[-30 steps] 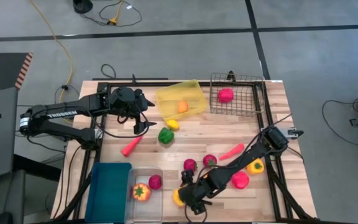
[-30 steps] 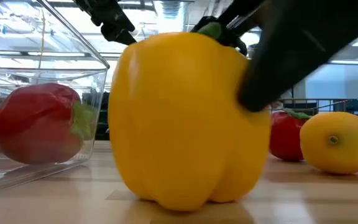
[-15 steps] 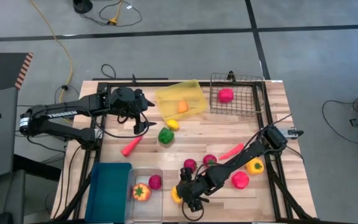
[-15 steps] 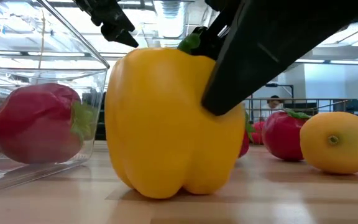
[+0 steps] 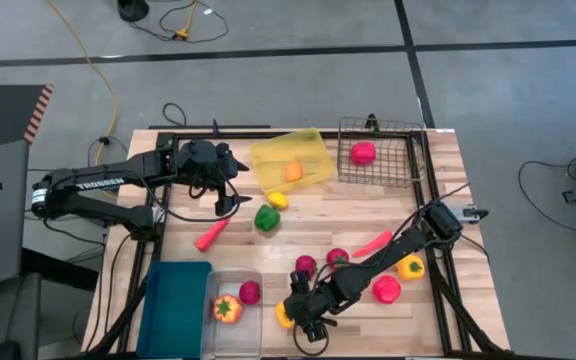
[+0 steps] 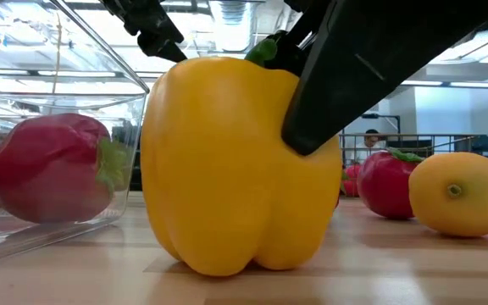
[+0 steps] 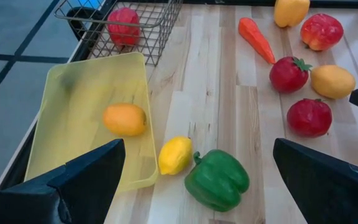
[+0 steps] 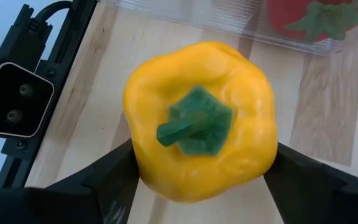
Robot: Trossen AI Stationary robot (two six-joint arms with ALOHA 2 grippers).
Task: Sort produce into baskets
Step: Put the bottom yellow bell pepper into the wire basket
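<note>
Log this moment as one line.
right pincer: straddling yellow pepper beside clear bin | left pincer: open, above green pepper | pepper on table
</note>
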